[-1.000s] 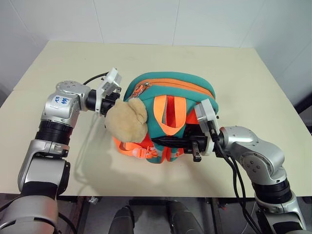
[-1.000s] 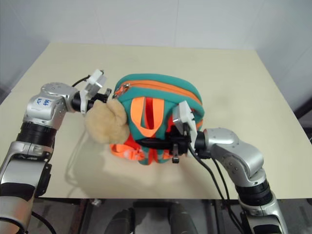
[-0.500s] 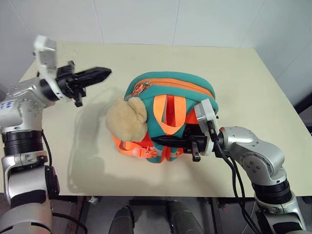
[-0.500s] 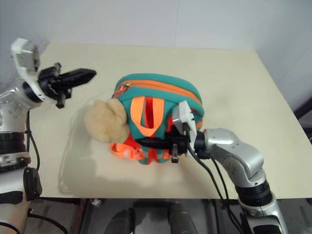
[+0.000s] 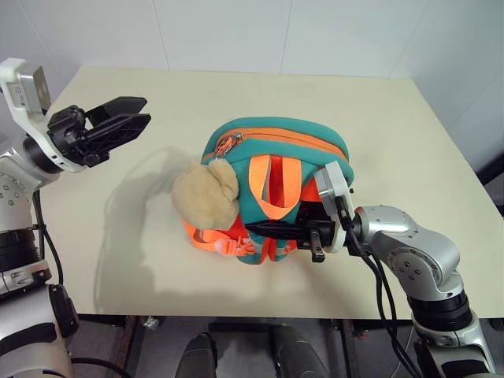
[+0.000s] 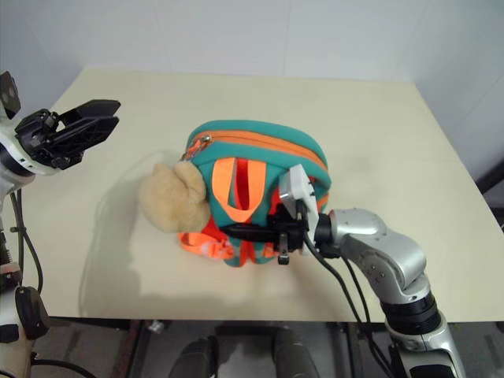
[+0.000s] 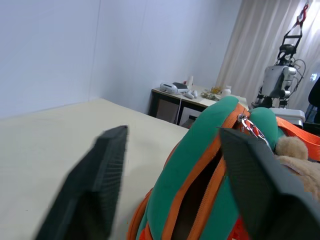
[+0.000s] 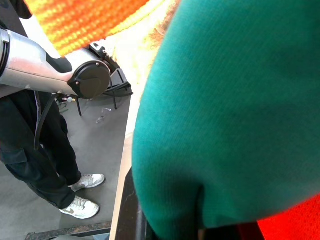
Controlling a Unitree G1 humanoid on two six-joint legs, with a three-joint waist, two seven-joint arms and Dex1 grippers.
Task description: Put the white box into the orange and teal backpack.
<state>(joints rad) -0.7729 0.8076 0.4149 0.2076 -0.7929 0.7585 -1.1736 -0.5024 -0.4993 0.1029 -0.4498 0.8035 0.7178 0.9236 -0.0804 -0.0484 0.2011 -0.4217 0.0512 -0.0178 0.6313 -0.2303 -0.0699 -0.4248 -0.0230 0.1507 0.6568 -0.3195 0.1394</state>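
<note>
I see the table (image 5: 409,142) with the backpack (image 5: 272,185) standing near its middle, plush piece (image 5: 206,197) on its left side. My right gripper (image 5: 272,228) reaches in level from the right, fingers pressed together on the backpack's near teal fabric. My left gripper (image 5: 118,126) hangs above the table's far left, well apart from the backpack, fingers spread and empty. The left wrist view adds the zipper pull (image 7: 249,126). The right wrist view adds a person's trouser legs and white shoes (image 8: 82,200) on the floor.
</note>
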